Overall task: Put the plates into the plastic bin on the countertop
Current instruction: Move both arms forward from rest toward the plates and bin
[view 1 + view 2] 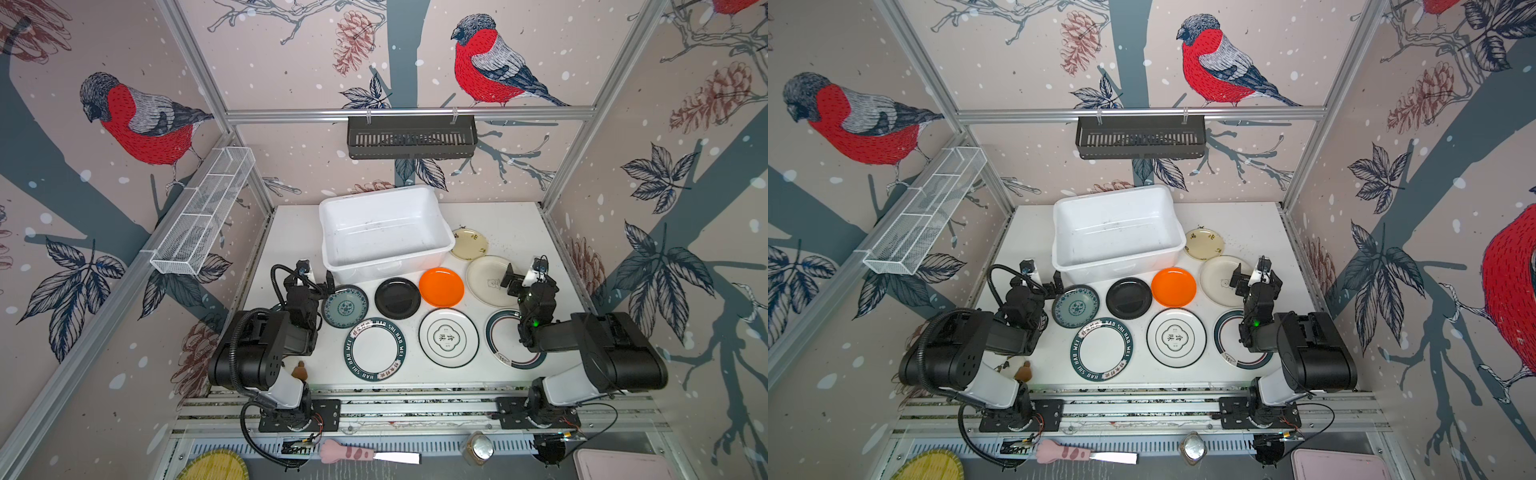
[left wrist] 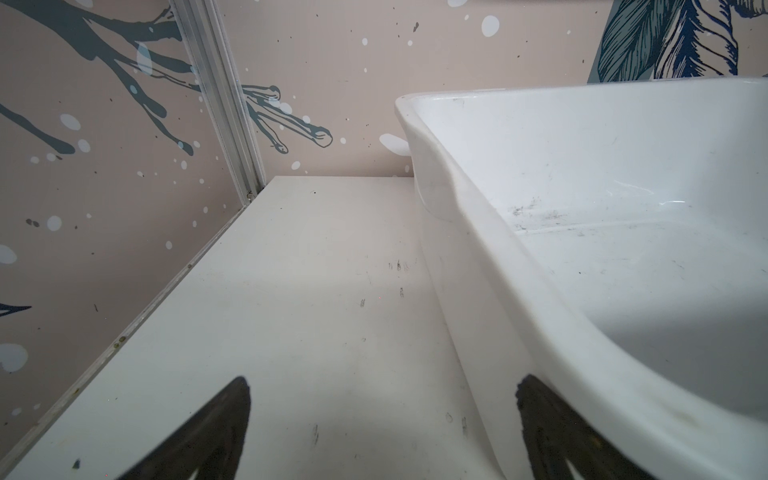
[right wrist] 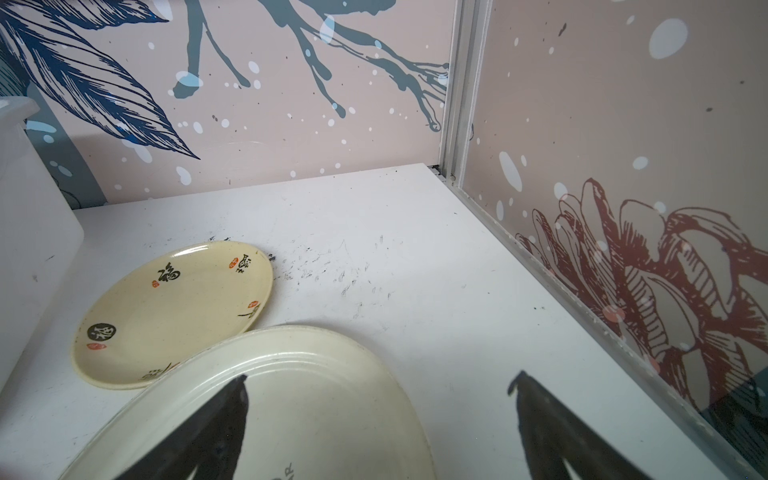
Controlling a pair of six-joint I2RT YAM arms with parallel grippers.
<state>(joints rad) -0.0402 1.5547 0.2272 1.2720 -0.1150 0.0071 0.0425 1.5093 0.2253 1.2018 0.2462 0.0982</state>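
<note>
The white plastic bin [image 1: 332, 208] [image 1: 1061, 212] stands empty at the back of the countertop [image 1: 291, 232]. Before it lie several plates: teal patterned [image 1: 345, 306], black [image 1: 397, 298], orange [image 1: 441, 287], large cream [image 1: 484, 270] [image 3: 291, 399], small cream [image 1: 468, 244] [image 3: 174, 307], letter-rimmed white [image 1: 376, 349], an emblem plate [image 1: 448, 337], and a ringed plate [image 1: 500, 332] partly under the right arm. My left gripper [image 1: 318, 284] [image 2: 384, 380] is open and empty at the bin's [image 2: 540, 232] front left corner. My right gripper [image 1: 521, 278] [image 3: 379, 377] is open over the large cream plate's edge.
A black slotted basket [image 1: 411, 137] hangs on the back rail. A white wire rack [image 1: 208, 208] runs along the left wall. A small brown object [image 1: 300, 371] sits by the left arm's base. Below the front rails lie a yellow mat [image 1: 214, 465] and a pink-handled tool [image 1: 353, 453].
</note>
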